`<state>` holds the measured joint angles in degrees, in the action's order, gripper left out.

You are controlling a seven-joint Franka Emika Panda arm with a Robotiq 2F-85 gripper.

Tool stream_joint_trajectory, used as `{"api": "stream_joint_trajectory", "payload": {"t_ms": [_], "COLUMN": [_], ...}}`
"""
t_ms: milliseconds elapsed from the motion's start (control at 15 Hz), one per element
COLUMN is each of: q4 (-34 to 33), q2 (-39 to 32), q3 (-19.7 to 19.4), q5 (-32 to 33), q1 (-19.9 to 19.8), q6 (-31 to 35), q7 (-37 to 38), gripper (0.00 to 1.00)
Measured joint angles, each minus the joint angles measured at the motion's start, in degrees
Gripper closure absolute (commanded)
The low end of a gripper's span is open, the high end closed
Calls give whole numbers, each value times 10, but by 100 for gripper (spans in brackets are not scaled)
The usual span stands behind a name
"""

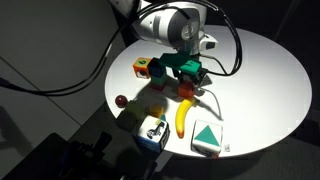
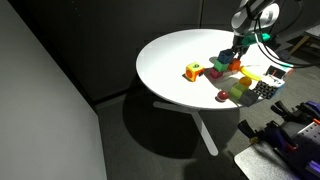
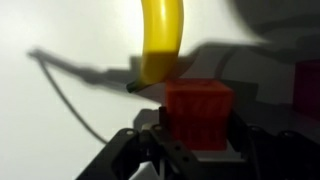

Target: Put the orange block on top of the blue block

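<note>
Orange block [image 3: 199, 108] pinched between the fingers of my pincer [image 3: 200, 120], a finger pressed on each side, low over the white table [image 3: 60, 125], just beside the near tip of the banana [image 3: 160, 40]

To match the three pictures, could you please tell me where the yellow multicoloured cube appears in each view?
In an exterior view: the yellow cube sits left of centre, in the upper half of the picture.
In an exterior view: it is the leftmost of the cluster, right of centre.
Wrist view: not in it.
Shared landmark: the white table.
</note>
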<state>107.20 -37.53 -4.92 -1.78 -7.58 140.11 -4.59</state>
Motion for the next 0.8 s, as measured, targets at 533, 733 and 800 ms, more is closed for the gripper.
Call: {"api": "stream_joint_trajectory", "payload": {"t_ms": [533,733,800], "q4": [-10,-10,-9], "q2": [26,46,52], "q3": [-6,-7,-7], "q5": [3,13,17], "q1": [0,0,1], "q6": [-39,-59,-63], "q7": [1,1,1], "gripper": [71,71,71]}}
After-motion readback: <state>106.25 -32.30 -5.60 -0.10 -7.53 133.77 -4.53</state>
